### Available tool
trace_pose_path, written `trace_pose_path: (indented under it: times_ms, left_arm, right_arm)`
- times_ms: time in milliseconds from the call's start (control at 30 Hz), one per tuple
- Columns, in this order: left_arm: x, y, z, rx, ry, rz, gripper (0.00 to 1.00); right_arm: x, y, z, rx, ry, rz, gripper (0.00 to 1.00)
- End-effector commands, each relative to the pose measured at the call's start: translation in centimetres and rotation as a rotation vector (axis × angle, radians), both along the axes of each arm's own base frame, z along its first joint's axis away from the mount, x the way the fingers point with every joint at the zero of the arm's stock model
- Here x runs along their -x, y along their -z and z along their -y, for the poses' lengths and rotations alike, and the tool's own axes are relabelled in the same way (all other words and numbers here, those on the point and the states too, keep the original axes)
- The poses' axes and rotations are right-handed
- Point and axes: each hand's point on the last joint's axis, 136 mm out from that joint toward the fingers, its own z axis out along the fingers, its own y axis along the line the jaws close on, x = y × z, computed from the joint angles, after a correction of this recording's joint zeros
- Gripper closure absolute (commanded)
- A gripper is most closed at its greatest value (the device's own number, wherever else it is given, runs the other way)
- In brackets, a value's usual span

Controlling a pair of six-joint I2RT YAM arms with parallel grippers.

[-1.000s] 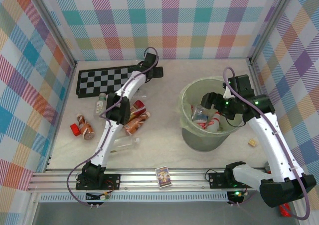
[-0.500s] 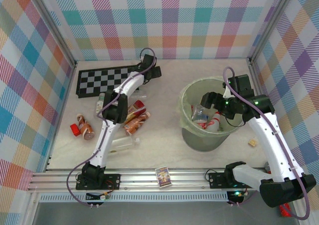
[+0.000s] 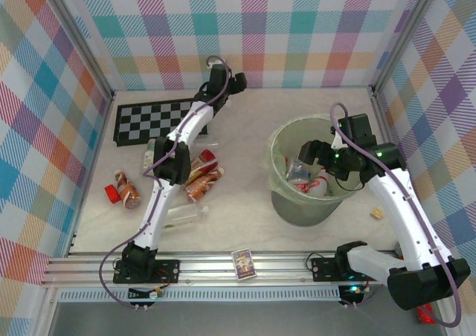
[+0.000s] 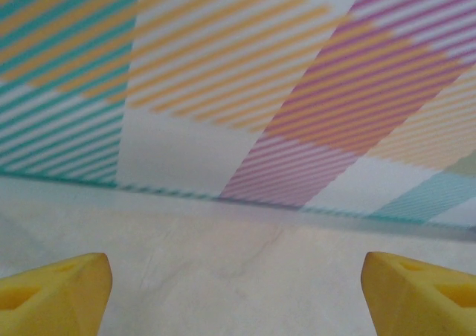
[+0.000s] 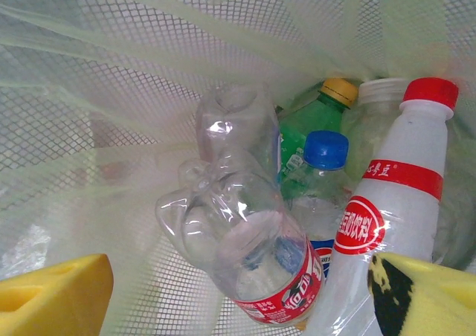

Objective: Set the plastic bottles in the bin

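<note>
Pale green translucent bin (image 3: 297, 208) holds clear plastic bottles (image 5: 238, 239) under the right gripper (image 5: 238, 295), spread empty for dropping; the left gripper (image 4: 238, 291) gapes empty beyond the bin.

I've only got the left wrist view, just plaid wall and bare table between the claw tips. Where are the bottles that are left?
Observer: Behind you. The left claw faces the far wall, past the chessboard; the loose bottles lie near that arm's elbow.
Operator: How many?
Observer: At least five on the table, clear and orange-brown.
Operator: And the right arm?
Observer: The right claw hangs open over the bin, above the binned bottles.
</note>
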Motion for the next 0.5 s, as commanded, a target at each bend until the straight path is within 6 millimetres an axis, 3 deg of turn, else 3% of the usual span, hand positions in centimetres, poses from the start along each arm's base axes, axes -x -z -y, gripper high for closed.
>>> trace_pose_path:
  times_ms: [0, 400, 467]
  left_arm:
    - [-0.5, 2.8, -1.1, 0.037, -0.019, -0.056, 0.13]
    - [-0.6, 4.7, -1.6, -0.021, 0.007, -0.085, 0.10]
    - [0.0, 5.7, -2.1, -0.043, 0.006, -0.134, 0.10]
  right_arm:
    - [0.1, -0.5, 0.0, -0.009, -0.010, 0.031, 0.11]
    - [-0.1, -0.2, -0.2, -0.011, -0.016, 0.020, 0.11]
    - [-0.2, -0.2, -0.2, -0.010, -0.014, 0.018, 0.11]
